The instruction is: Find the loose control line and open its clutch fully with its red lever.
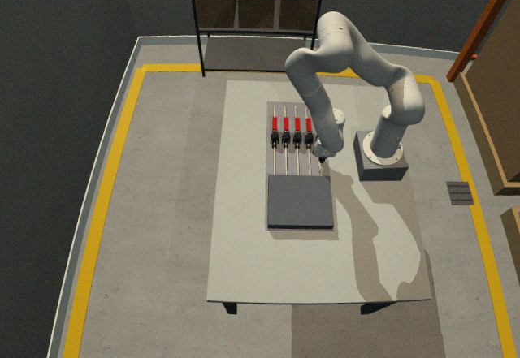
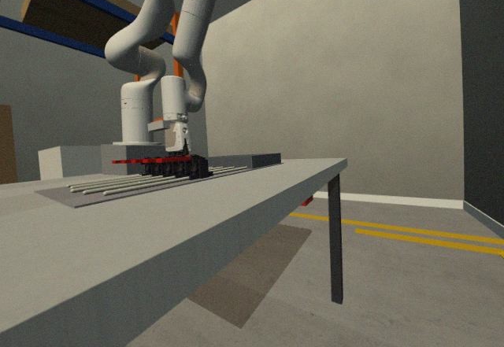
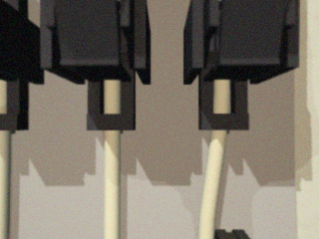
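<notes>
My hand (image 1: 322,160) was clenched on nothing, low beside the rightmost line (image 3: 211,189), which bowed sideways below its clutch (image 3: 242,40). Four red levers (image 1: 292,123) showed; my arm (image 1: 313,94) hid the fifth. The console (image 1: 300,201) lay just beyond on the worktop (image 1: 252,261).

Red levers (image 1: 286,123), black clutches (image 1: 286,139), cream lines (image 3: 112,184), grey console (image 1: 300,201).

Lines: five pale cords (image 1: 286,161) lie side by side, running into the console.
Bent line: the cord (image 3: 211,184) nearest the arm bows sideways below its clutch.
Clutches: black blocks (image 1: 286,138), in a row.
Levers: red (image 1: 286,123), lying flat.
Console: flat grey box (image 1: 300,200).
</notes>
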